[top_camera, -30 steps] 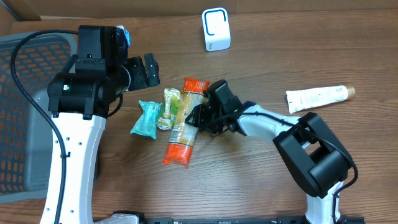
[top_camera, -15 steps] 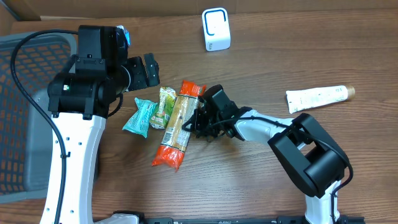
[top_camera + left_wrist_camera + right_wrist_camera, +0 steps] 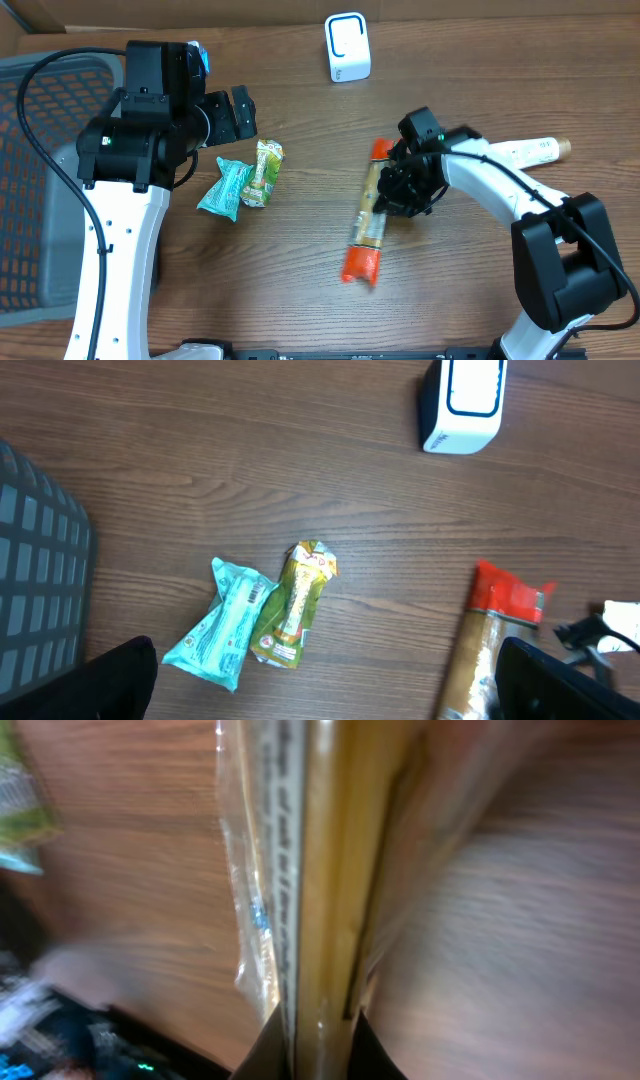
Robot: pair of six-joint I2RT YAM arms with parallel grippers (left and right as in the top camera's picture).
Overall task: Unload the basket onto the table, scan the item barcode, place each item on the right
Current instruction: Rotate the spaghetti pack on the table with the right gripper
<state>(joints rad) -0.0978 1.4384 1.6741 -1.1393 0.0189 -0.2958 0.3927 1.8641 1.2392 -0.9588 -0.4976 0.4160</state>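
Right gripper [image 3: 392,195] was clamped on the long orange-ended noodle packet [image 3: 368,222], well apart from the white scanner [image 3: 347,47]. Grab looked done, I'd say; showing the barcode to the scanner wasn't yet.

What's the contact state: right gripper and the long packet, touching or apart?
Touching. Right wrist view: the right gripper has both fingers pressed against the long packet, one on each side.
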